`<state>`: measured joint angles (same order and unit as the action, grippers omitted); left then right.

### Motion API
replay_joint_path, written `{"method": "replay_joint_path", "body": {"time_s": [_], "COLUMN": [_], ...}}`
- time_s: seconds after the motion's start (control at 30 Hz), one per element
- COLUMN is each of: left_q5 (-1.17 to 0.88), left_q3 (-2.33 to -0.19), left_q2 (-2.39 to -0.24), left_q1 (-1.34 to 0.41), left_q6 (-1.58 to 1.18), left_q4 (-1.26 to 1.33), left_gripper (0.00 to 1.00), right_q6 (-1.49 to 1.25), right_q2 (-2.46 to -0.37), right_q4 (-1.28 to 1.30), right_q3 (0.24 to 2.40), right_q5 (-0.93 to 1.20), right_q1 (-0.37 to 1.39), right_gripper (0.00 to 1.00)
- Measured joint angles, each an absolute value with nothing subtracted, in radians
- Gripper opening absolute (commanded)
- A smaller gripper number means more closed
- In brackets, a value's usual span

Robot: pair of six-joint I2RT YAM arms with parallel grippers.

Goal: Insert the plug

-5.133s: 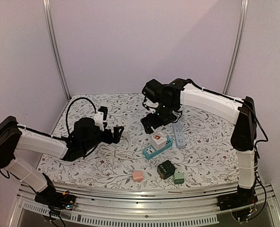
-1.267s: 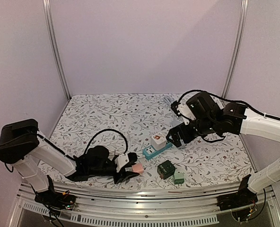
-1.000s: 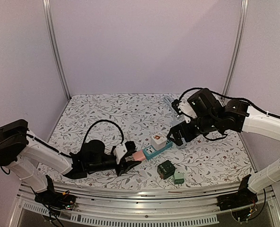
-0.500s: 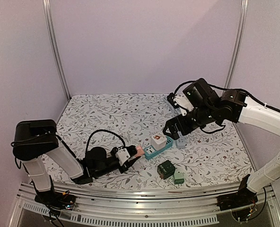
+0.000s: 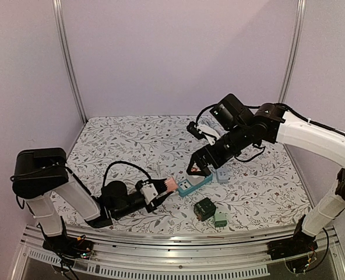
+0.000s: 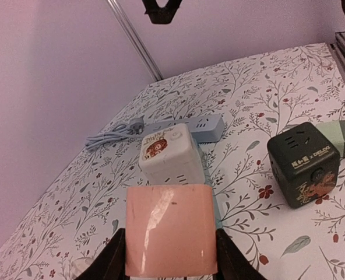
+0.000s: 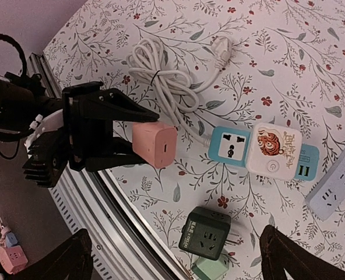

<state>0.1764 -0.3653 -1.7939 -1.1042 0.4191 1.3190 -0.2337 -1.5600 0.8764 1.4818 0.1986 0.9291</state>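
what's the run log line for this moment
left gripper: shut on pink plug | right gripper: open, over teal power strip | pink plug: not yet inserted

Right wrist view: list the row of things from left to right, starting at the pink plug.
pink plug → free socket of the teal power strip → white tiger cube sitting on that strip → pale blue power strip. The white cable coil and dark green cube overlap others, so they are left out.
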Motion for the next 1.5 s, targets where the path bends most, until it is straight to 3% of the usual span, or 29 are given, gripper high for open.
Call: {"method": "replay_joint_path", "body": {"time_s": [0.3, 0.87, 1.23, 1.5], "left_q5": [0.131, 0.059, 0.060, 0.062], "left_q3": [-0.326, -0.304, -0.303, -0.286], "left_q2": [-1.686, -1.638, -1.629, -1.605], "left_q1": [-1.105, -1.106, -1.106, -1.106], "left_q6": [0.384, 0.339, 0.311, 0.283], "left_q4": [1.323, 1.326, 1.325, 1.317], "left_gripper": [0.00, 0.00, 0.00, 0.00], "right_q6": [-0.247, -0.322, -0.393, -0.430], "right_q2": [-1.621, -1.747, -1.771, -1.771], "right_q4": [0.822, 0.693, 0.597, 0.541], "right_q3": [1.498, 1.518, 1.517, 1.478], "right_q5": [0.360, 0.432, 0.455, 0.455], "right_q1": [0.938, 0.987, 1.001, 1.003], "right_gripper": [0.94, 0.66, 0.61, 0.64]}}
